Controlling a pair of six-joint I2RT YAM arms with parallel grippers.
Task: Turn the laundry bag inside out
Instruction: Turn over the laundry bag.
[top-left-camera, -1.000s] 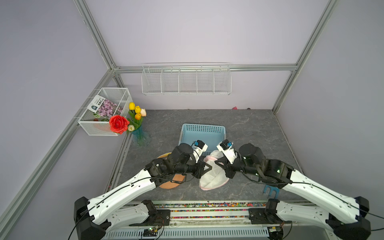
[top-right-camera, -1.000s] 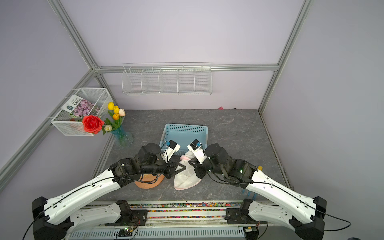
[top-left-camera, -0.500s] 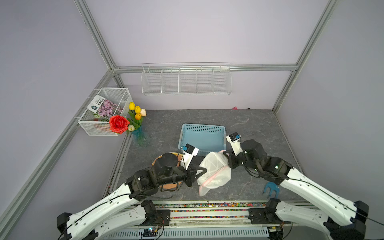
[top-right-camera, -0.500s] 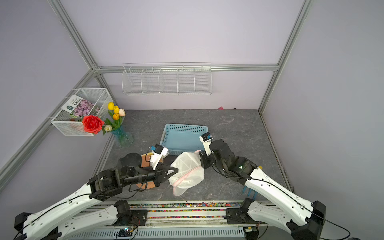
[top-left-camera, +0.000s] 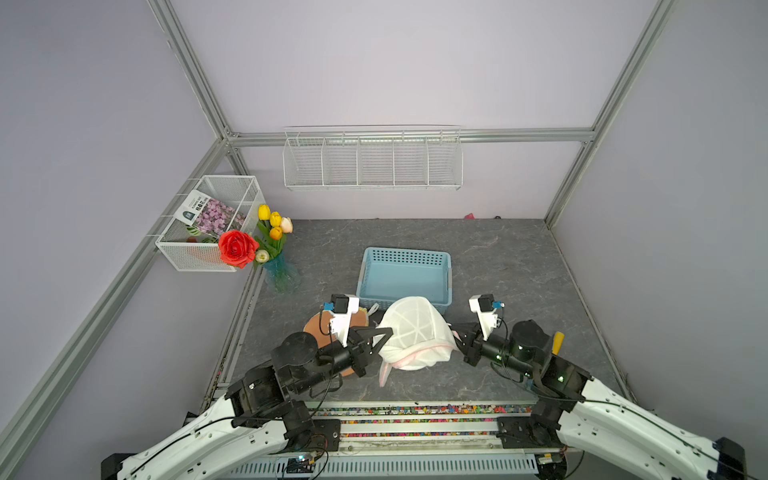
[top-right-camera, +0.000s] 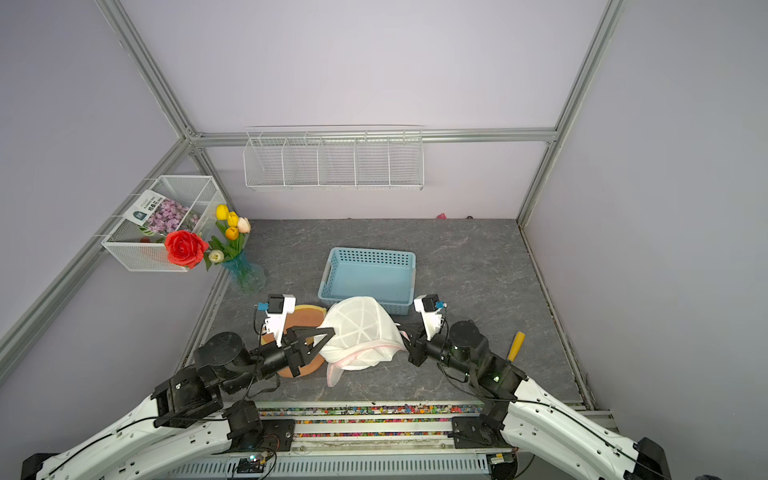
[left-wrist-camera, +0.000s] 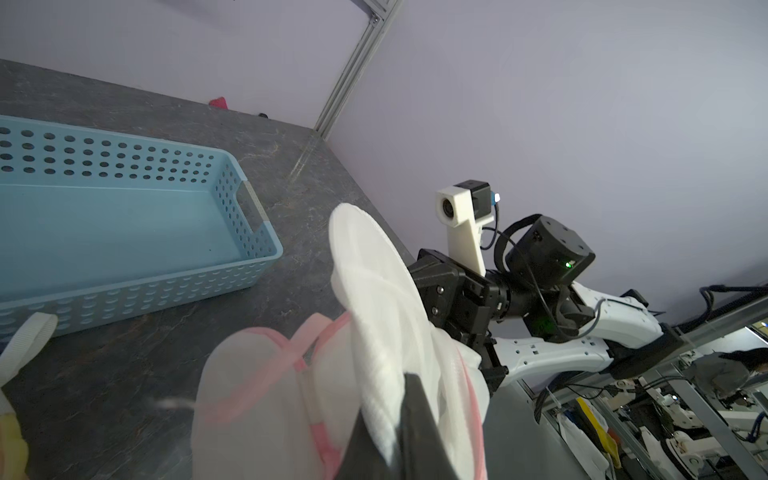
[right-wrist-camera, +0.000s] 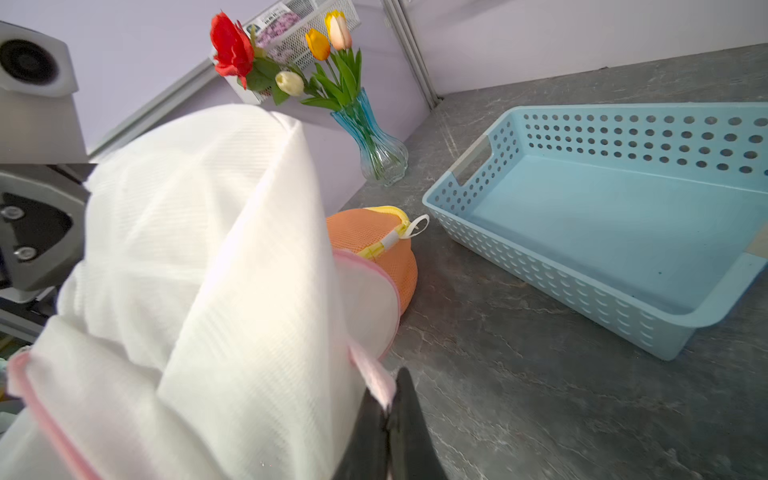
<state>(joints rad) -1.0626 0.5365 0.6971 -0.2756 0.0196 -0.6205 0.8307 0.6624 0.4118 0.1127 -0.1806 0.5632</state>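
Laundry bag: you have the white mesh laundry bag (top-left-camera: 415, 332), edged in pink, held up between both arms and puffed into a dome. It is at the front middle of the desk (top-left-camera: 498, 257). A pink-edged flap hangs down at its near side, and you cannot quite tell whether it touches the desk.
Left gripper: your left gripper (top-left-camera: 387, 332) has its jaws closed tight on a fold of white mesh at the bag's left side.
Right gripper: your right gripper (right-wrist-camera: 388, 395) has its jaws pinched together on the pink rim at the bag's right side.
Orange pouch: the orange pouch (right-wrist-camera: 365, 237) lies on the desk under your left arm, just beside the bag.
Blue basket: the blue basket (top-left-camera: 405, 258) sits just behind the bag. In both top views the dome overlaps its front wall.
Vase: the vase (top-left-camera: 282, 272) of tulips stands at the desk's far left edge, well apart.
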